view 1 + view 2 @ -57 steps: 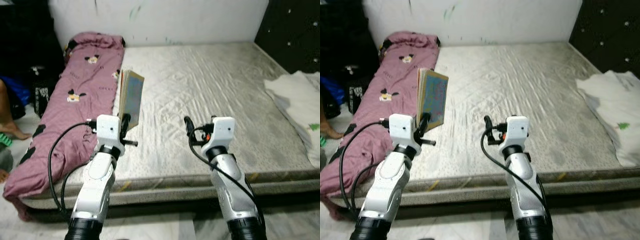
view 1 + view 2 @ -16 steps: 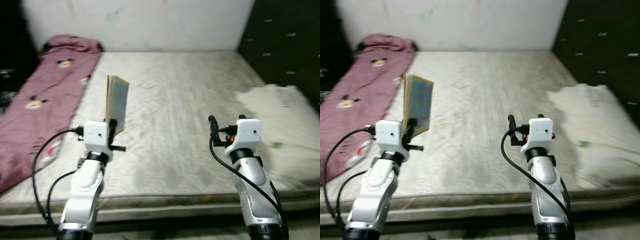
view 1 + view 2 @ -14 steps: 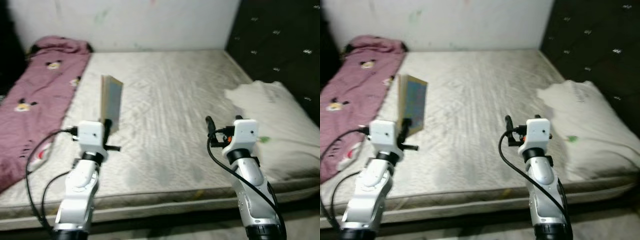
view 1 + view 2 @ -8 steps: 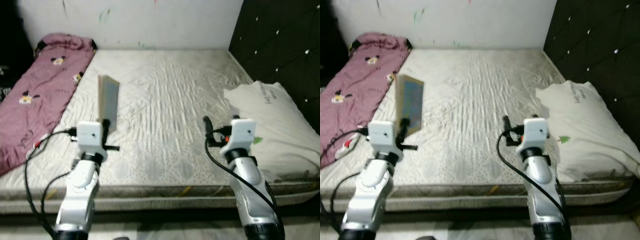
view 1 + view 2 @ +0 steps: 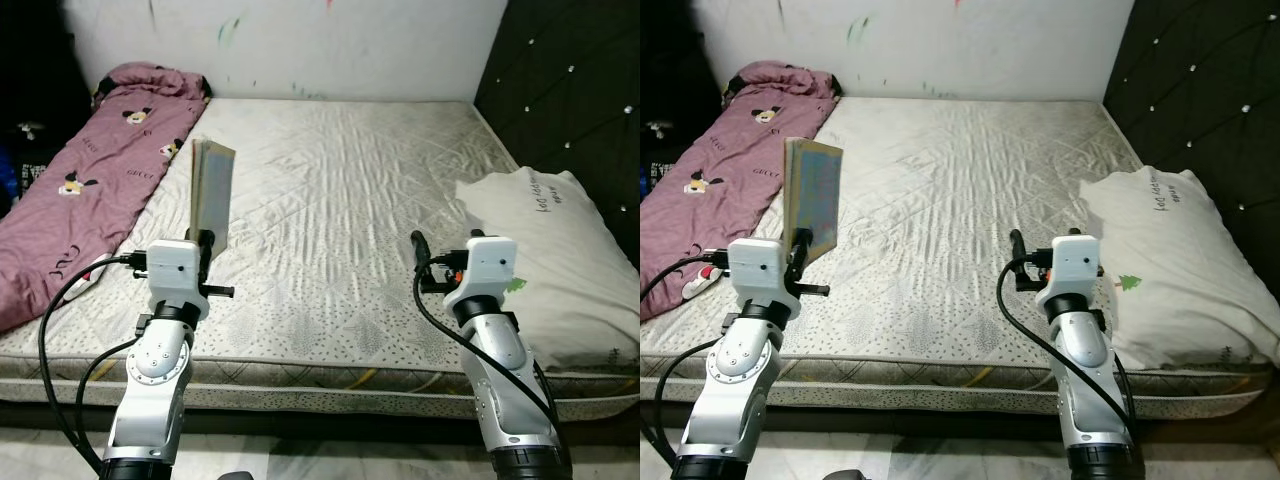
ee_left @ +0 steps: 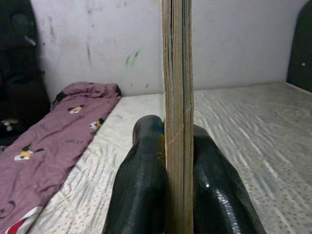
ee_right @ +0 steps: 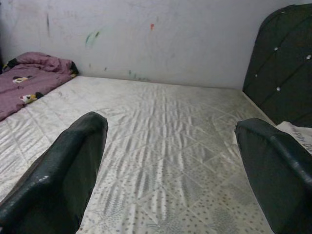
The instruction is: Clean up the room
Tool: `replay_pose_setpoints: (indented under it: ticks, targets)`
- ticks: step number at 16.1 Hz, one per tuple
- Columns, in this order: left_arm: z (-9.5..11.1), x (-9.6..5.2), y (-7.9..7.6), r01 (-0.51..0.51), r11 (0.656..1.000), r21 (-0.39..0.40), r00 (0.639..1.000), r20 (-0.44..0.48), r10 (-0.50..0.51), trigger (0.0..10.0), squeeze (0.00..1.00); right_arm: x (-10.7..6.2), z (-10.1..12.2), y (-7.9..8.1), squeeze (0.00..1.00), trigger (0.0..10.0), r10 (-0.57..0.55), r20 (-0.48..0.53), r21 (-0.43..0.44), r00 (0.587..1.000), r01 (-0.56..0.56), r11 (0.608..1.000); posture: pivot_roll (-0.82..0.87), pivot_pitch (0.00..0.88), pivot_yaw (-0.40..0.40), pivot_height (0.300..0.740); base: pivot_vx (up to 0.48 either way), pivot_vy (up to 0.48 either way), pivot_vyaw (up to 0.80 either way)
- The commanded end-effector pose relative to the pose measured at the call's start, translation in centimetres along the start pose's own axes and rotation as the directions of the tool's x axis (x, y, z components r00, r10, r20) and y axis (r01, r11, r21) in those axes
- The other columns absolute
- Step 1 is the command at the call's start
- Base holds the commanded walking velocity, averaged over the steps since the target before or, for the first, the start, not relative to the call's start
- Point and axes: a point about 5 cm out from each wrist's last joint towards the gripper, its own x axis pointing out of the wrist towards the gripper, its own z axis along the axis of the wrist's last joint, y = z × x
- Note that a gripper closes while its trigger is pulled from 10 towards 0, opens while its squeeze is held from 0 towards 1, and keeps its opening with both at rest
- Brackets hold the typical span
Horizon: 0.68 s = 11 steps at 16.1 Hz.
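Before us lies the bed (image 5: 340,190), its bare quilted mattress reaching to the white wall, with a purple cartoon-print blanket (image 5: 90,190) heaped along its left edge and a white pillow (image 5: 560,270) at its right edge against the dark padded headboard (image 5: 570,90). Our left gripper (image 6: 178,185) hangs over the near left part of the mattress, its fingers (image 6: 141,190) pinching a thin book (image 5: 211,197) by its lower edge so that it stands upright, page edges toward the wrist camera. Our right gripper (image 7: 170,170) hovers over the near right part, fingers spread wide and holding nothing. We judge the grip shallow: with so little of the book between the fingers, a turn or step could tilt it loose and drop it onto the mattress or floor.
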Motion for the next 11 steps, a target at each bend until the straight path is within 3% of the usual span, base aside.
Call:
replay_pose_setpoints:
  ticks: [1, 4, 11]
  targets:
    - [0.6, 0.3, 0.5, -0.016, 1.0, 0.005, 0.999, 0.03, 0.016, 10.0, 0.0, 0.2, 0.1, 0.1, 0.0, 10.0, 0.004, 0.004, 0.005, 1.0, -0.004, 1.0, 0.04, 0.0, 0.007, 0.74, 0.0, 0.0, 0.0]
    - [0.0, 0.0, 1.4, -0.082, 0.997, 0.011, 0.996, -0.015, 0.083, 10.0, 0.0, 0.1, -0.2, -0.2, 0.0, 10.0, -0.016, -0.009, 0.013, 1.0, 0.017, 1.0, 0.04, 0.0, 0.01, 0.74, 0.0, 0.0, 0.0]
    - [-0.2, -0.1, 0.3, 0.004, 1.0, 0.008, 1.0, -0.016, -0.004, 10.0, 0.0, 0.3, -0.5, 0.0, 0.0, 10.0, -0.005, -0.02, 0.01, 1.0, 0.005, 1.0, 0.04, 0.0, -0.001, 0.74, 0.0, 0.0, 0.0]
